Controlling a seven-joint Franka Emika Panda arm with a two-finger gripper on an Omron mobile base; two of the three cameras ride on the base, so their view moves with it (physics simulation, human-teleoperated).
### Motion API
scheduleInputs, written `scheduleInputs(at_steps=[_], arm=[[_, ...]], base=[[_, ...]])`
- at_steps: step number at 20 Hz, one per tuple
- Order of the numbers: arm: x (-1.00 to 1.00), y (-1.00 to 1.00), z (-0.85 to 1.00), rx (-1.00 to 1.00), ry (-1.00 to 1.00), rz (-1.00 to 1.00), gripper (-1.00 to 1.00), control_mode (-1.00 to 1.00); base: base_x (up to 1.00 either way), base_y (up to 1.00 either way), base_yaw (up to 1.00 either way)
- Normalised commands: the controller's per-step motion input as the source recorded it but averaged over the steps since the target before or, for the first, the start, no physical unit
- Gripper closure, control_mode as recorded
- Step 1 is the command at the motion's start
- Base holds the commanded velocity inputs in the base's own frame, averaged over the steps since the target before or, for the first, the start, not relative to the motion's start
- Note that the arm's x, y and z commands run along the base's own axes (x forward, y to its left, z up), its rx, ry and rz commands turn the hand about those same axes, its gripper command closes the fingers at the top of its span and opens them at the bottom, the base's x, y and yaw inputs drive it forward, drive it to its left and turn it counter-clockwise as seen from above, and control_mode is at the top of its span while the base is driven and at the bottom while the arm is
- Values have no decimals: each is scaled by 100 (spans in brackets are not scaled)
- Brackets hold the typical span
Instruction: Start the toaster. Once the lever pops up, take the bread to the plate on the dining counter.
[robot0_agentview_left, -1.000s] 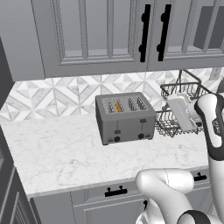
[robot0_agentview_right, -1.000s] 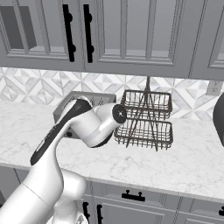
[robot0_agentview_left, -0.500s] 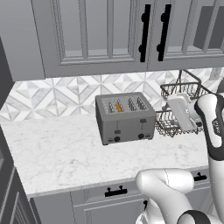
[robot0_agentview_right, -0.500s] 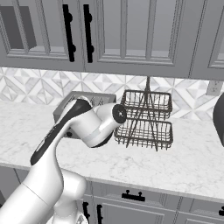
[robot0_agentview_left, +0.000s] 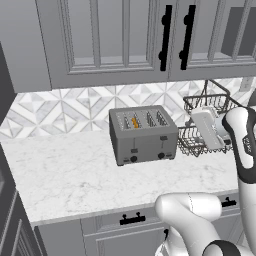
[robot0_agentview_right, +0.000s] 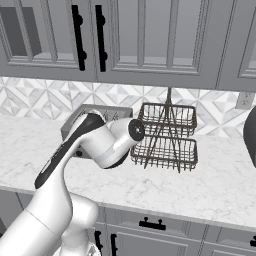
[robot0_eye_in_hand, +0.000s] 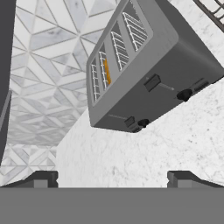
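The grey toaster (robot0_agentview_left: 143, 134) stands on the marble counter by the backsplash; in the hand view the toaster (robot0_eye_in_hand: 148, 65) appears tilted. The bread (robot0_agentview_left: 134, 122) sits low in its second slot from the left, orange edge up (robot0_eye_in_hand: 107, 72). The left lever (robot0_agentview_left: 134, 150) sits low on its track near a knob; the right lever (robot0_agentview_left: 163, 138) sits higher. My gripper (robot0_eye_in_hand: 112, 177) is open with nothing between its fingertips (robot0_eye_in_hand: 41, 178). My hand (robot0_agentview_left: 204, 128) hovers right of the toaster, apart from it. The plate and the dining counter are out of view.
A two-tier wire dish rack (robot0_agentview_right: 167, 135) stands just right of the toaster, behind my hand. Grey wall cabinets with black handles (robot0_agentview_left: 165, 37) hang above. My forearm (robot0_agentview_right: 95, 145) covers most of the toaster in the right base view. A dark object (robot0_agentview_right: 250, 135) sits far right.
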Motion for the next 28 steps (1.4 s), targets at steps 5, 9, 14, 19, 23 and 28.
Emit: scheduleInputs(at_steps=[5, 9, 14, 19, 23, 28], arm=[[0, 0, 0, 0, 0, 0, -100, -100], [0, 0, 0, 0, 0, 0, -100, -100], [0, 0, 0, 0, 0, 0, -100, -100], [0, 0, 0, 0, 0, 0, -100, -100], [0, 0, 0, 0, 0, 0, -100, -100], [0, 0, 0, 0, 0, 0, -100, -100]], base=[[0, 0, 0], [0, 0, 0], [0, 0, 0], [0, 0, 0], [0, 0, 0], [0, 0, 0]])
